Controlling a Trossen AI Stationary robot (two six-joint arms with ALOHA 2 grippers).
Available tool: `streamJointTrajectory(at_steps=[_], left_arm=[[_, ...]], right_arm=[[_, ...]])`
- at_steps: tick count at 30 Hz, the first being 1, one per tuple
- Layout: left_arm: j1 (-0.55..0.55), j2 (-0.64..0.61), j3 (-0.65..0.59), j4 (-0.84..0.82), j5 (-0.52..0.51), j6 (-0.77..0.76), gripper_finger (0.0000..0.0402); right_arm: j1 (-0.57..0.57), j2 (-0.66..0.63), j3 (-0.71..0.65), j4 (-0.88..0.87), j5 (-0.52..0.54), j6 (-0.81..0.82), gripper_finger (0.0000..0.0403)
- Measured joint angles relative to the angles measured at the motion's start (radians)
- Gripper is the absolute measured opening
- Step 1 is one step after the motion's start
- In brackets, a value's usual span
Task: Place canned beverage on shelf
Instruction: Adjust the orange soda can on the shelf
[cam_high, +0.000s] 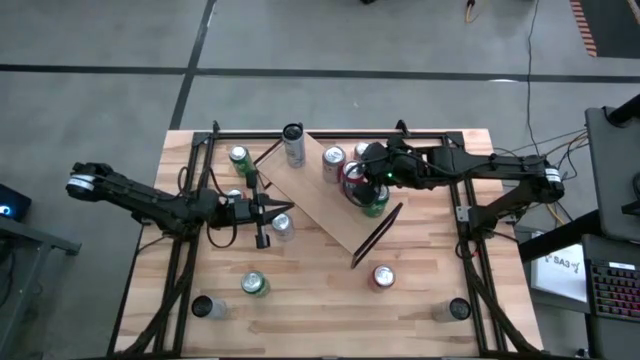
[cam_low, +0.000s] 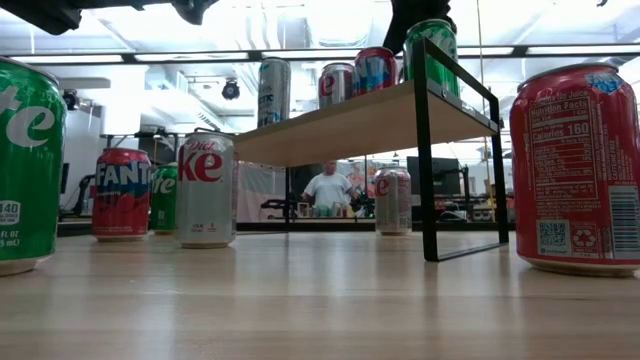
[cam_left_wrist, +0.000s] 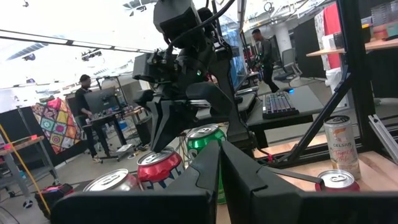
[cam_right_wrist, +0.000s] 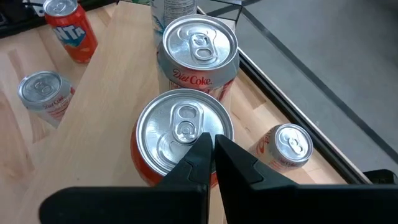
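Observation:
The shelf (cam_high: 325, 205) stands slantwise in the middle of the table. A tall silver can (cam_high: 293, 143), a Diet Coke can (cam_high: 333, 160), a red can (cam_high: 353, 178) and a green can (cam_high: 372, 200) stand upright in a row on its board. My right gripper (cam_right_wrist: 209, 146) is shut and hangs over the red can (cam_right_wrist: 180, 127), slanting down at it. My left gripper (cam_high: 275, 207) is shut and points level toward the shelf from its left side. It is above the table with nothing between its fingers (cam_left_wrist: 219, 155). My right gripper's shut fingertips stand over the red can's lid (cam_right_wrist: 186, 140), near its rim, coming from above at a slant. I cannot tell whether they touch the lid. The can stands upright on the shelf board.
Loose cans stand around the shelf: a silver one (cam_high: 282, 226) by my left gripper, green ones (cam_high: 240, 158) (cam_high: 254, 284), a red one (cam_high: 382, 277), and two near the front corners (cam_high: 203, 307) (cam_high: 457, 310). A black rail frame (cam_high: 465, 215) borders the table. People are in the room beyond.

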Motion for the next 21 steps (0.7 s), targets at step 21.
streamJointTrajectory(at_steps=[21], left_arm=[[0.000, 0.000, 0.000, 0.000, 0.000, 0.007, 0.0000]], right_arm=[[0.002, -0.018, 0.010, -0.046, -0.009, 0.036, 0.0012]])
